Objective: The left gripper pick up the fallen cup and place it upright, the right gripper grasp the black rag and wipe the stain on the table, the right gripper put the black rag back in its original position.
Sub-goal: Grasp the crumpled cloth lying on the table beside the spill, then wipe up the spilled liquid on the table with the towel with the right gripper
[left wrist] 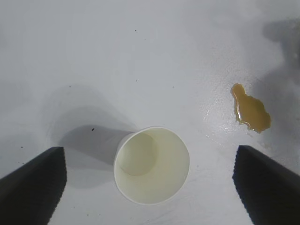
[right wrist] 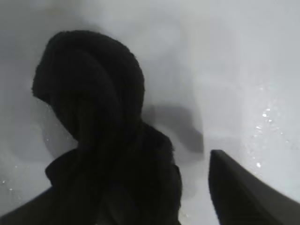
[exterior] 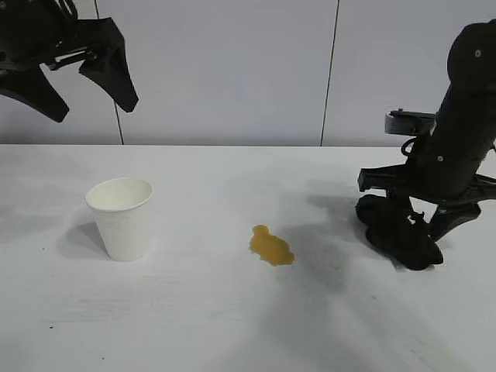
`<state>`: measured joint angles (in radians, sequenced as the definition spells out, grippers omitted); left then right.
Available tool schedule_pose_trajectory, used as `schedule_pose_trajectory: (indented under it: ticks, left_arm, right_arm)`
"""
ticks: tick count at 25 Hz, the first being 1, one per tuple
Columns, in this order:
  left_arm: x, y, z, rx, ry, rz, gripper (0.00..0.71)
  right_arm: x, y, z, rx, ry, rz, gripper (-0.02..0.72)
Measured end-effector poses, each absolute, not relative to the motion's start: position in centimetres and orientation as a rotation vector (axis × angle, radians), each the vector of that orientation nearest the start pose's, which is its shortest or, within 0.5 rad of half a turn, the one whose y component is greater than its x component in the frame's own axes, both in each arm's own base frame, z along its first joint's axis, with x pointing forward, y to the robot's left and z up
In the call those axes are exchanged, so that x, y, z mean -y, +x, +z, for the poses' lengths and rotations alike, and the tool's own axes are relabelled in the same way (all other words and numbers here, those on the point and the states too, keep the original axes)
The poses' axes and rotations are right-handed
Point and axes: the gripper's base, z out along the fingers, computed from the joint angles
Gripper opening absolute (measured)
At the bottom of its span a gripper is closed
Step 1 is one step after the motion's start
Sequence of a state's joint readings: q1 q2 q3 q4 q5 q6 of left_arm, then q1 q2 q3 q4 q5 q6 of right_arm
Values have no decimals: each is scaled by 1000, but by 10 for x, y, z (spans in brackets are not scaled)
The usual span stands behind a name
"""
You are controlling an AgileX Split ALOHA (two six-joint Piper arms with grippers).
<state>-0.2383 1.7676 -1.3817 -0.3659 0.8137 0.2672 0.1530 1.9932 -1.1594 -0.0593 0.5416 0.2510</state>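
White table (exterior: 232, 325), and the stain (exterior: 271, 246) sits mid-surface. Left of the stain, well apart, the cup (exterior: 121, 218) stands upright. Right of the stain, the black rag (exterior: 399, 232) lies bunched.

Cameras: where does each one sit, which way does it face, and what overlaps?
Exterior: in front of the table, raised and tilted down, facing both arms; left gripper raised, right gripper low at the black rag.
Left wrist: looks down at a slant; fingertips frame the upright cup.
Right wrist: close over the rag; one finger shows.
Shared: exterior and left wrist both show cup and stain.
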Motion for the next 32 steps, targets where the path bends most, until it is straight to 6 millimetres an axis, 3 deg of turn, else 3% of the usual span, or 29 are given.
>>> schedule_pose_trajectory:
  ticks: [2,3,7,13,16,20,25,29,32]
  left_arm:
    - [113,364,262,-2620,416,-425,694]
    - [113,364,262,-2620,416,-425,694]
    - [113,364,262,-2619,415,-424,694]
    - [113,364,262,-2620,416,-424,694]
    - [113,364,262,-2620,416,-424,694]
    - [113,364,262,-2620,416,-424,694]
    - [113,364,262,-2620,416,-424,694]
    - [113,364,262,-2621,416,-425,694]
    - [113,364,262,-2621,416,-425,694]
  right_arm:
    - [-57,372,123,-2849,72,38,111]
    - [-59,373,123,-2848,73,45,83]
    - [-74,370,133,-2836,70,98,74]
    - [-133,356,172,-2755,-57,249,74]
    - [-168,343,173,-2755,-155,302,74]
    - [-199,333,157,-2756,-259,325,74]
    - [-205,342,112,-2786,-261,295,74]
    - [-197,358,106,-2745,-180,308,73]
    - [-174,373,107,-2710,-73,292,73]
